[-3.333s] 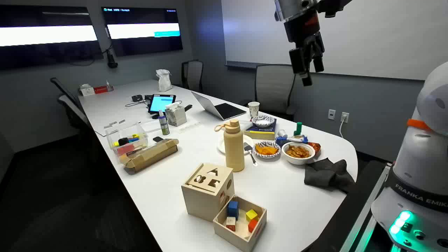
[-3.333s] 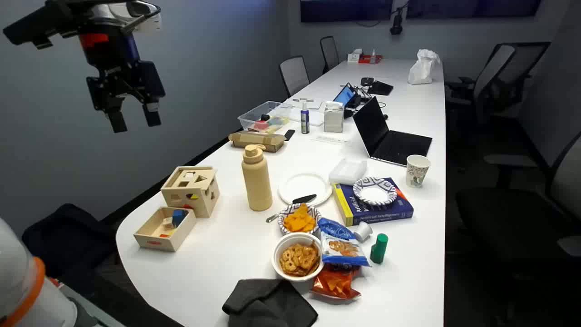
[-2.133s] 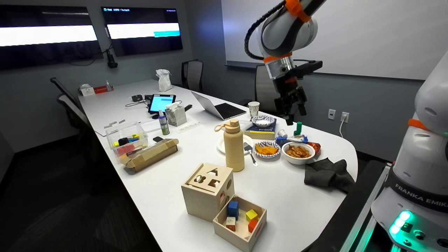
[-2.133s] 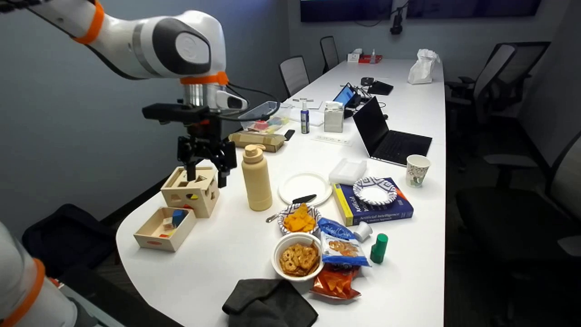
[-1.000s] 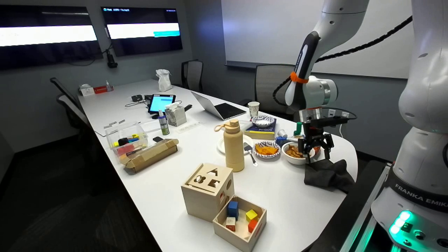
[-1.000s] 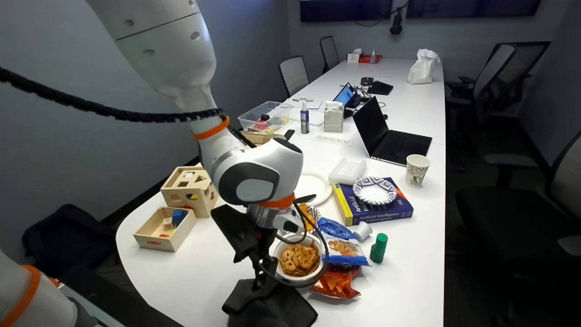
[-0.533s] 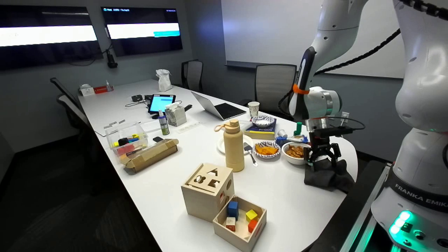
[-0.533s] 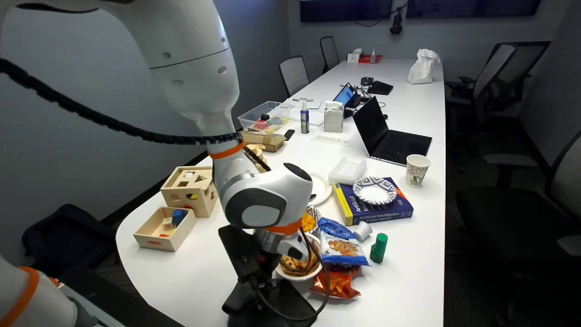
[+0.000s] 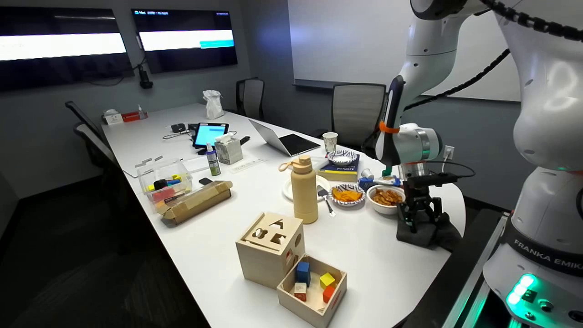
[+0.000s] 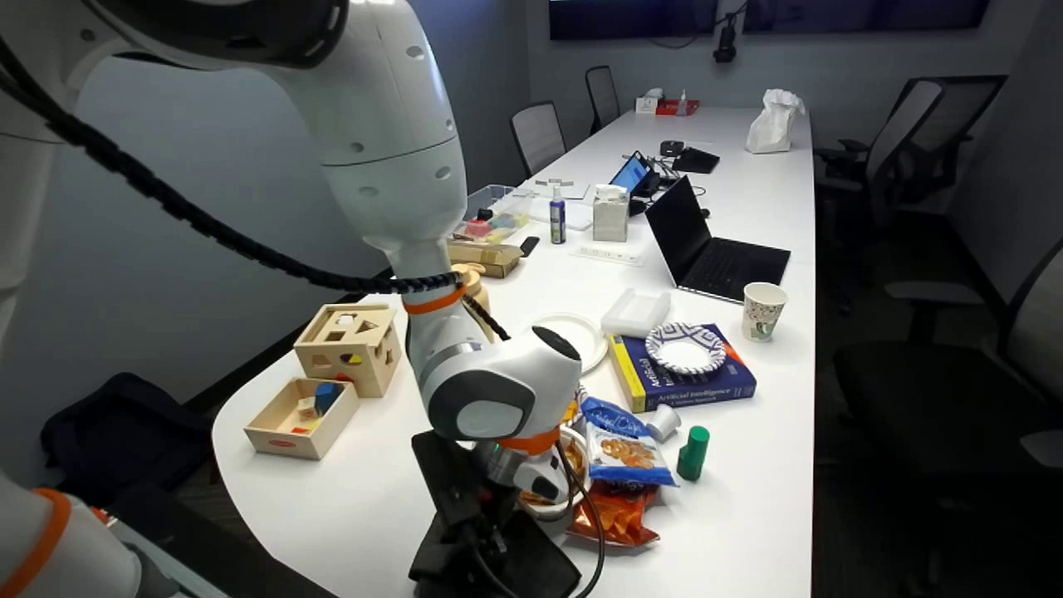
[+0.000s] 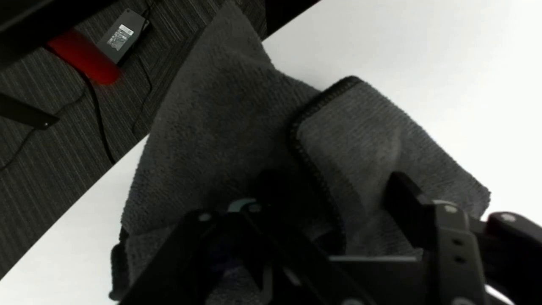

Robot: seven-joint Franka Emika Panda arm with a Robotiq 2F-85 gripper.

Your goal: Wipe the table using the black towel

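Note:
The black towel (image 9: pixel 421 236) lies crumpled at the table's end near the robot base. It shows in the other views too, in an exterior view (image 10: pixel 536 556) and in the wrist view (image 11: pixel 228 123), where one corner reaches past the table edge. My gripper (image 9: pixel 426 223) points down at the towel, with its fingers at or just above the cloth. In the wrist view the gripper (image 11: pixel 334 184) is open, with a wide gap over a stitched fold of the towel. The left finger is very dark there. The arm hides much of the gripper in an exterior view.
A white bowl of pretzels (image 9: pixel 387 198) stands right beside the gripper. Snack bags (image 10: pixel 619 513) and a green object (image 10: pixel 693 454) are close by. A tan bottle (image 9: pixel 304 196), a wooden shape box (image 9: pixel 268 255) and a block tray (image 9: pixel 314 303) stand farther along the white table (image 9: pixel 364 255).
My gripper has come down from high in the air, moved across to the towel and lowered onto or just above it. The towel has hardly moved.

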